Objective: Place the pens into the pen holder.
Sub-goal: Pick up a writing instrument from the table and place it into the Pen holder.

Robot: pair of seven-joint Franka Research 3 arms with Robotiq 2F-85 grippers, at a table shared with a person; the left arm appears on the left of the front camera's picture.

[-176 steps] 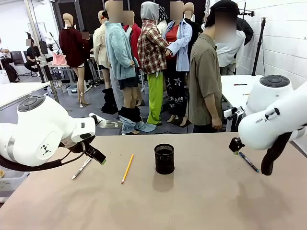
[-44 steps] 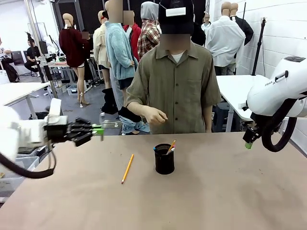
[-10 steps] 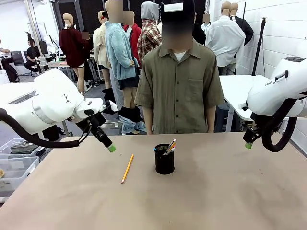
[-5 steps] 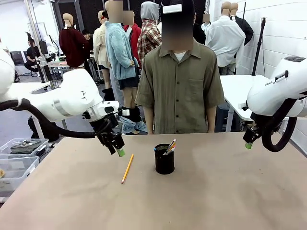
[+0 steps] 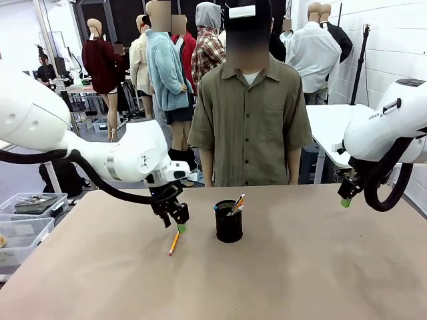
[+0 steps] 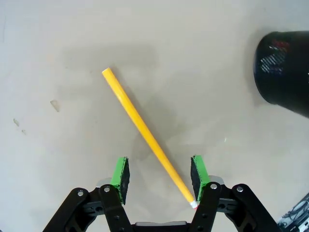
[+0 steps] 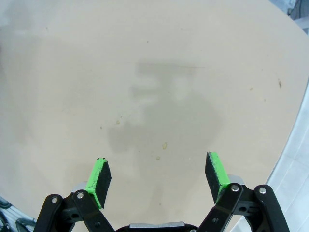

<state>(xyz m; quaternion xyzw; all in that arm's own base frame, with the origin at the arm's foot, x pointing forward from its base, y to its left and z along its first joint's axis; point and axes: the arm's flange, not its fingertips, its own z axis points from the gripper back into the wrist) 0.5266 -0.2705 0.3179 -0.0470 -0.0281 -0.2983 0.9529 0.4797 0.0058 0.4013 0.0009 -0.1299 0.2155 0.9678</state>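
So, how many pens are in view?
4. The yellow pencil lies on the table at the open jaws of the left gripper; three pens stand in the pen holder; others may be hidden.

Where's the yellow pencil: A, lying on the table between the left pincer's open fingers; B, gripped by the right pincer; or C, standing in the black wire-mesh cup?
A: the yellow pencil lies on the table between the open jaws of the left pincer, outside the black wire-mesh cup.

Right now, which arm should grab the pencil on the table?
Left. The left gripper is open right above the yellow pencil, which lies between its pads in the wrist view. The right gripper, also open, sits far right, beyond the pen holder.
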